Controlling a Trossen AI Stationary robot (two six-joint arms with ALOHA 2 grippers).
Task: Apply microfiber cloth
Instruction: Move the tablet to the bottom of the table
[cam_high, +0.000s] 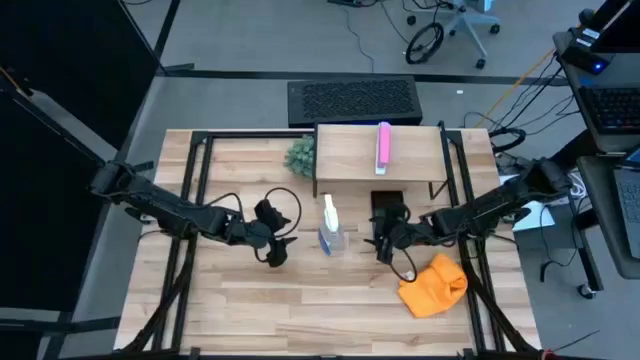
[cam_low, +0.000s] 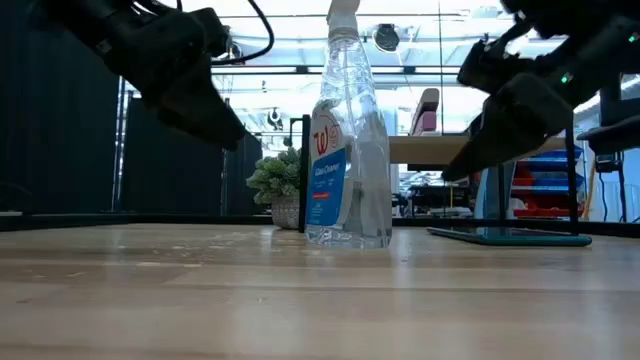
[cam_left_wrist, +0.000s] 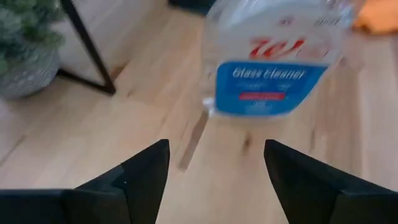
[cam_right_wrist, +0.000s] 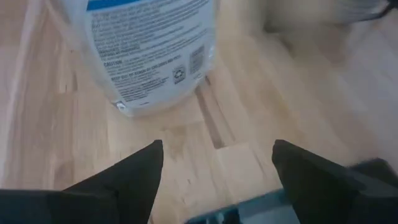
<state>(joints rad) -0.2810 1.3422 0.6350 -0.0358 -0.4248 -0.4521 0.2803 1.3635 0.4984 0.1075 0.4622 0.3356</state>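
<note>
The orange microfiber cloth (cam_high: 435, 288) lies crumpled on the table at the near right; a corner of it (cam_left_wrist: 379, 15) shows in the left wrist view. A dark tablet (cam_high: 387, 204) lies flat under the shelf's front edge. A clear glass-cleaner spray bottle (cam_high: 330, 232) stands upright mid-table. My left gripper (cam_high: 272, 252) hovers open to the bottle's left, fingers toward it (cam_left_wrist: 217, 168). My right gripper (cam_high: 385, 246) hovers open to the bottle's right, over the tablet's near edge (cam_right_wrist: 217, 168), a little to the far left of the cloth. Neither holds anything.
A raised wooden shelf (cam_high: 380, 165) on thin black legs stands at the far middle, with a pink bar (cam_high: 383, 147) on it. A small potted plant (cam_high: 300, 155) sits by its left end. Black frame rails (cam_high: 190, 200) run along both table sides.
</note>
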